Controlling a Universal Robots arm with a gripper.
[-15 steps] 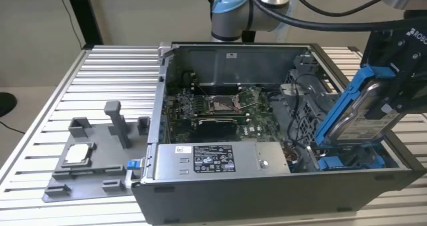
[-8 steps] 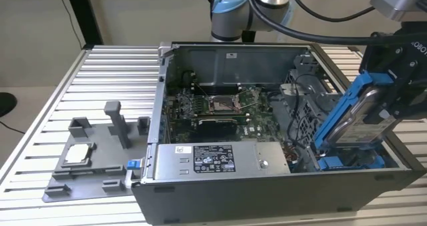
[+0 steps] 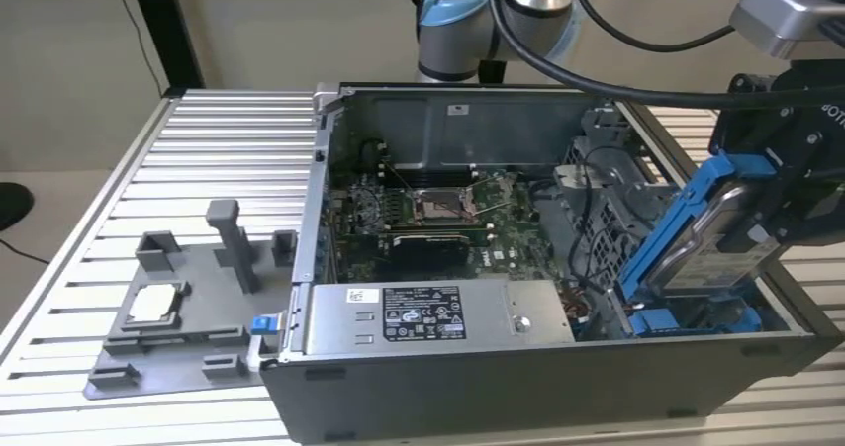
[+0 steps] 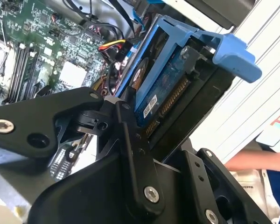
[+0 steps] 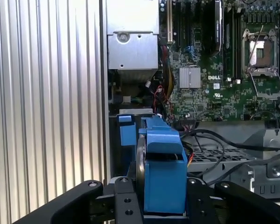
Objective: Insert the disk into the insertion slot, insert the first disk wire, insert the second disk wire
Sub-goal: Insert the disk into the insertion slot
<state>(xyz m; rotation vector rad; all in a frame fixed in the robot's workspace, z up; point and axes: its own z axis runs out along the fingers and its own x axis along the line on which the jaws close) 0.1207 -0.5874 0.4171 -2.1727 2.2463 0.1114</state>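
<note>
My gripper (image 3: 790, 201) is shut on the disk (image 3: 709, 230), a silver drive in a bright blue carrier. The disk hangs tilted, with its lower end down inside the computer case at the exterior view's right. That lower end sits in the insertion slot (image 3: 690, 319), a bay with blue fittings near the case's front corner. In the second wrist view the black fingers (image 4: 130, 144) clamp the disk (image 4: 164, 95), whose blue circuit board and connector edge show. The first wrist view looks along the gripper (image 5: 161, 198) at the carrier's blue end (image 5: 164, 163). Loose red, yellow and black wires (image 4: 113, 48) lie beside the disk.
A grey power supply box with a white sticker (image 3: 425, 312) fills the case's front. The motherboard with its silver processor socket (image 3: 436, 204) lies behind. A grey fixture (image 3: 185, 308) stands on the ribbed table at the exterior view's left. A person's arm (image 4: 256, 161) is nearby.
</note>
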